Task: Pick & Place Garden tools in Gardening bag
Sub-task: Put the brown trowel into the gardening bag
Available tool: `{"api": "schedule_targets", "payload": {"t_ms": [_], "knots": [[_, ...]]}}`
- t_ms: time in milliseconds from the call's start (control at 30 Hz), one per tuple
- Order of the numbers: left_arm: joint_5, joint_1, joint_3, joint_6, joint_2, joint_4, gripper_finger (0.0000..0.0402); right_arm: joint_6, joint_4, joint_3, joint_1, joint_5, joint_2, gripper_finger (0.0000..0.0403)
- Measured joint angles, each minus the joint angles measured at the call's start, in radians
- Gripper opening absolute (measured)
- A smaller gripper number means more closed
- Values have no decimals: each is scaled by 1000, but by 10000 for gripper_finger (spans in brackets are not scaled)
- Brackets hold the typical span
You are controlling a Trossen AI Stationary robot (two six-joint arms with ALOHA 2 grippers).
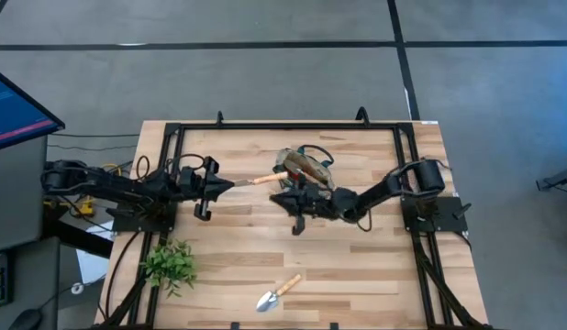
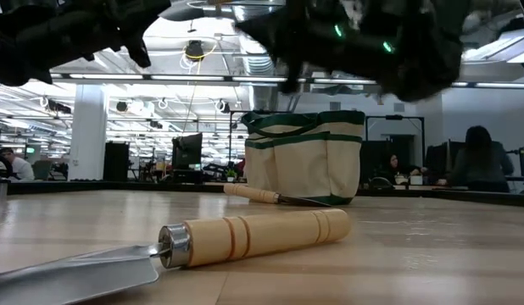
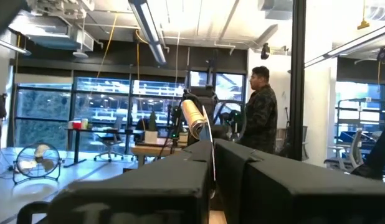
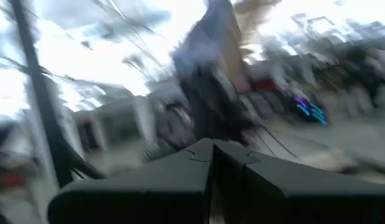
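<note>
Pale butcher-block wood with a smooth satin finish on the bench [image 1: 357, 266], framed in matt black metal rail [image 1: 283, 126]. Turned light wood, grooved and faintly glossy, for the handle of the near trowel [image 2: 253, 236], joined by a bright polished ferrule to a brushed silver metal blade; same wood and steel on the second trowel [image 2: 275, 196]. Beige woven cloth with dark green fabric trim on the gardening bag [image 2: 304, 157]; matt black plastic on the left fingers [image 3: 180, 180] and right fingers [image 4: 180, 180].

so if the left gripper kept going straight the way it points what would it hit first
Probably the right gripper; the shut left gripper points along the table toward it, though whether both are at the same height above the table is unclear.
</note>
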Motion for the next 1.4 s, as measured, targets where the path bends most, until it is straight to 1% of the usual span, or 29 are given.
{"api": "schedule_targets", "payload": {"t_ms": [67,200,300,467,533,600,900,1033,1167,1400], "knots": [[7,-1,-1,-2,1,-5,1,-1,-5,40,-9,-42,-11,0],[17,-2,0,-5,0,1,1,-15,-66,37,-31,-127,-16,0],[17,-2,0,-5,-7,16,1,-15,-54,11,-29,-131,-51,1],[43,-1,0,-5,-10,21,1,-15,-62,3,-28,-129,-63,9],[44,-1,0,-6,-10,21,1,-15,-44,3,-28,-129,-65,26],[44,-1,0,-8,-10,23,1,-15,-35,3,-29,-129,-65,51],[43,-1,0,-8,-10,24,1,-15,22,3,-35,-132,-65,187],[43,-1,0,-8,-10,26,1,-16,22,27,-36,-133,-65,220],[43,-1,0,-8,-10,28,1,-40,11,63,-38,-158,-65,225],[57,-2,0,-34,-10,30,1,-50,-23,89,-46,-157,-65,203]]}}
